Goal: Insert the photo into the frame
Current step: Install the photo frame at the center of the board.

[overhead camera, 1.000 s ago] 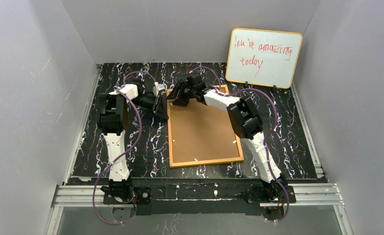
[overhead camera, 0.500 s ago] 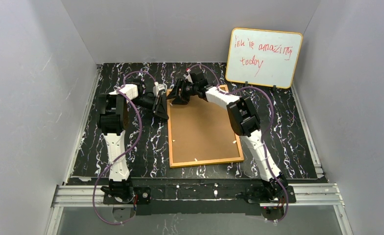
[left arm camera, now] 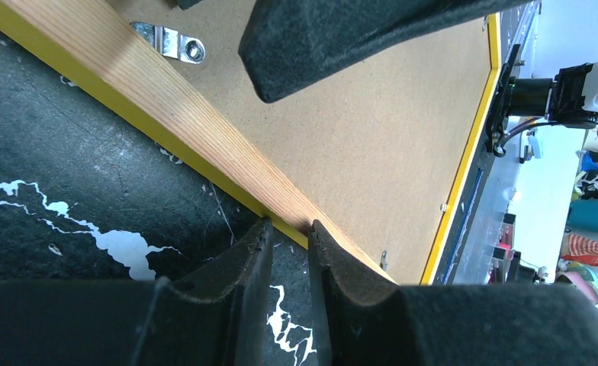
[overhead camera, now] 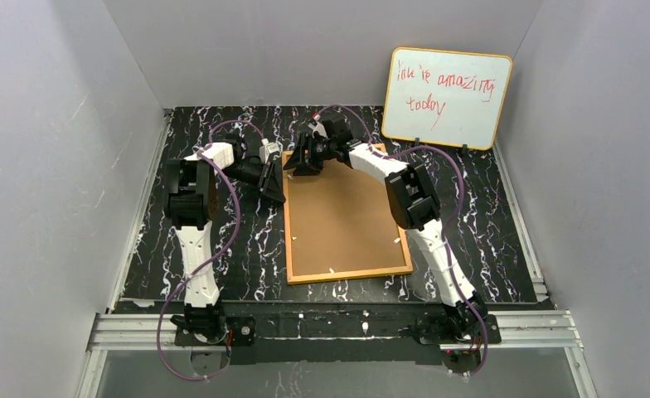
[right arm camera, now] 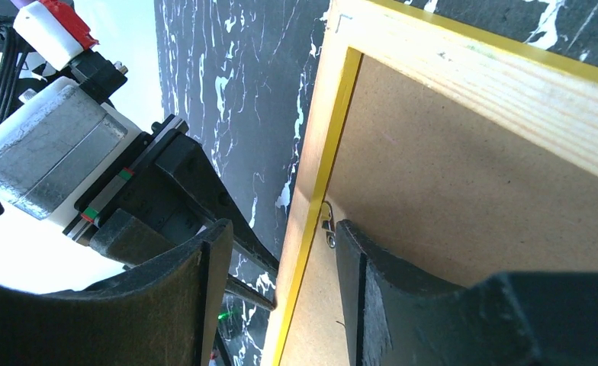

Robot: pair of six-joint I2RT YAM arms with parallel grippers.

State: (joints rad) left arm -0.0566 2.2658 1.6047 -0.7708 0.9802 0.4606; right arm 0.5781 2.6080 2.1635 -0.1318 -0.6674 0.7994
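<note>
The frame lies face down mid-table, its orange-wood back rim around a brown backing board. The photo is hidden. My left gripper sits at the frame's left edge near the far corner. In the left wrist view its narrow jaws nip the yellow outer edge. My right gripper is over the far left corner. Its jaws stand open astride the left rim, one finger on the board beside a small metal clip, the other outside over the table.
A yellow-edged whiteboard with red writing leans at the back right. Grey walls close in the black marbled table on three sides. A metal hanger tab is fixed to the backing board.
My right gripper has shifted a little left and toward the frame's far left corner. The left gripper and the frame have not moved.
</note>
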